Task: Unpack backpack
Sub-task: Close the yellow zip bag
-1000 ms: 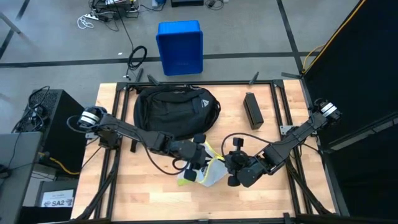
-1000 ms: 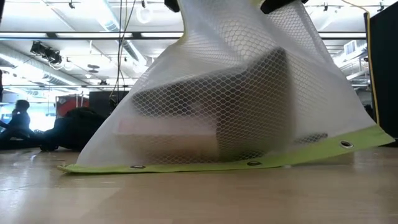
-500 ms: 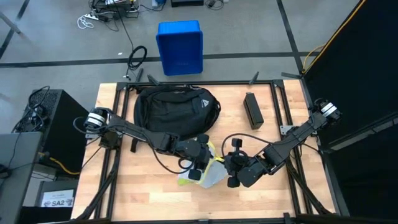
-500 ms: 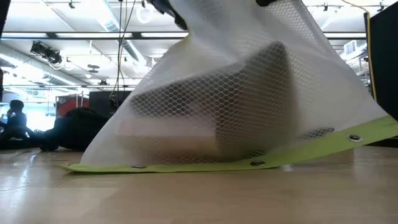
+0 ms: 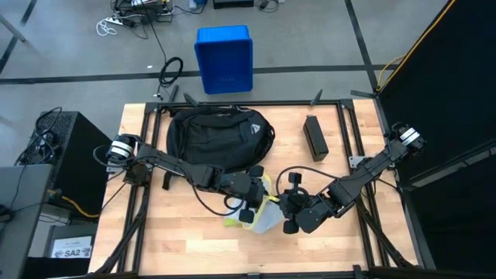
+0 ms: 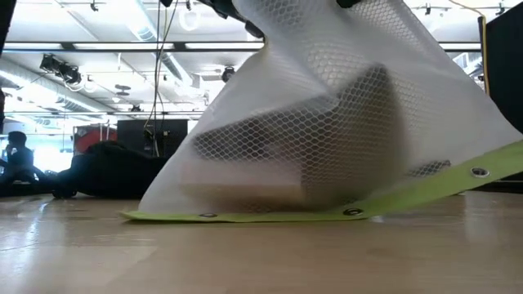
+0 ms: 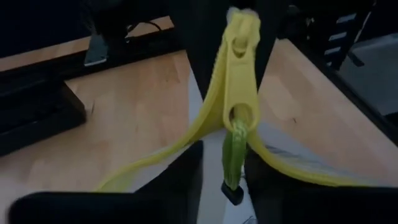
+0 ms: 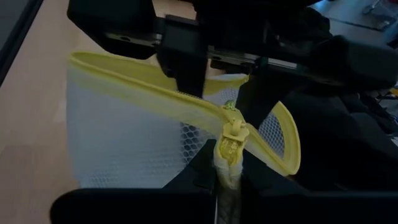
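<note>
both grippers meet over a white mesh pouch (image 5: 260,219) at the table's (image 5: 349,240) front middle in the high view, left gripper (image 5: 249,213) beside right gripper (image 5: 288,211); the backpack (image 5: 217,138) lies behind. low view: pouch lifted, tilted. left wrist view: fingers (image 7: 180,180) closing around the yellow zipper pull's green cord. right wrist view: closed fingers grip the pouch's yellow end (image 8: 229,155).

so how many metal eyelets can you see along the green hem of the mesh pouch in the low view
3: one near the hem's left end, one right of centre, one on the raised right stretch of the mesh pouch. More may be hidden.
</note>
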Robot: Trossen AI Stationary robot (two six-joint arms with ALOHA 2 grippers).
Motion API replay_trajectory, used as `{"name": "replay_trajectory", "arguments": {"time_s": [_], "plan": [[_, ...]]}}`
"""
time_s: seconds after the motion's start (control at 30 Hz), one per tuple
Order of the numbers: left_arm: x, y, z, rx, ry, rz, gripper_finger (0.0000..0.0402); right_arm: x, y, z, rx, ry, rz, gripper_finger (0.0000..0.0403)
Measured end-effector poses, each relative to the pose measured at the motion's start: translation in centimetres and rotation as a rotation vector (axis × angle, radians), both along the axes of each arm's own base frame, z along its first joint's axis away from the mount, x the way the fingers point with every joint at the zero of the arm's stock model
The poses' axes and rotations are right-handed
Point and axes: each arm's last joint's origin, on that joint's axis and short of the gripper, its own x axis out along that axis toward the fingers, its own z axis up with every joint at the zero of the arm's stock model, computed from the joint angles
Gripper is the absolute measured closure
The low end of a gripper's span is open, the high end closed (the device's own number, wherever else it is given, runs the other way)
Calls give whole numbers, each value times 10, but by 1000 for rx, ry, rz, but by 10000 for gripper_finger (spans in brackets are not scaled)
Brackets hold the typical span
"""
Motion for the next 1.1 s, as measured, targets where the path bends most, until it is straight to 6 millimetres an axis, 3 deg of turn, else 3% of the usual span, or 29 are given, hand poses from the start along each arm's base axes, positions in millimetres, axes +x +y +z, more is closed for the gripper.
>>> {"name": "replay_trajectory", "arguments": {"time_s": [0.1,0.33,0.77,1.1], "plan": [[-1,1,-2,12,21,15,389,0,0,0,-1,1,0,403],[-15,2,2,97,117,53,400,-9,7,-4,13,57,37,403],[-95,-2,60,212,221,232,401,-26,28,-5,53,63,80,403],[-160,12,65,248,475,501,402,-41,34,-10,85,114,55,403]]}}
